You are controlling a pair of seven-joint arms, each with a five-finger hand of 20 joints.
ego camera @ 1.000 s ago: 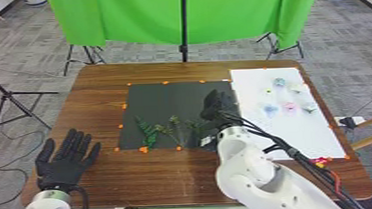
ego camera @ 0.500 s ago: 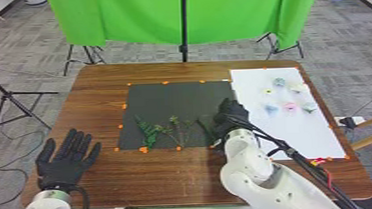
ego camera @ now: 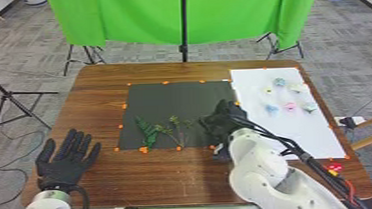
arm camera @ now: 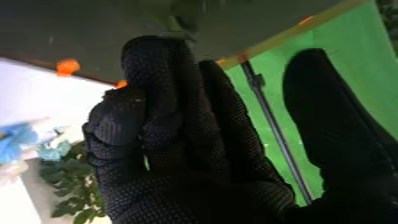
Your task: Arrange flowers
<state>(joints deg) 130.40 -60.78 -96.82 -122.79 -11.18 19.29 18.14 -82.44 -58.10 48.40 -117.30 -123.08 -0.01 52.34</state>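
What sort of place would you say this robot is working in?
Probably a robotics lab or a demonstration room: a green backdrop hangs on a stand behind the table, a black tripod stands to the left, and grey carpet tiles cover the floor.

Right hand (ego camera: pixel 220 123) hides part of black sheet (ego camera: pixel 169 103); head view crops green cloth (ego camera: pixel 135 19); blue flower (arm camera: pixel 12 144) blurred.
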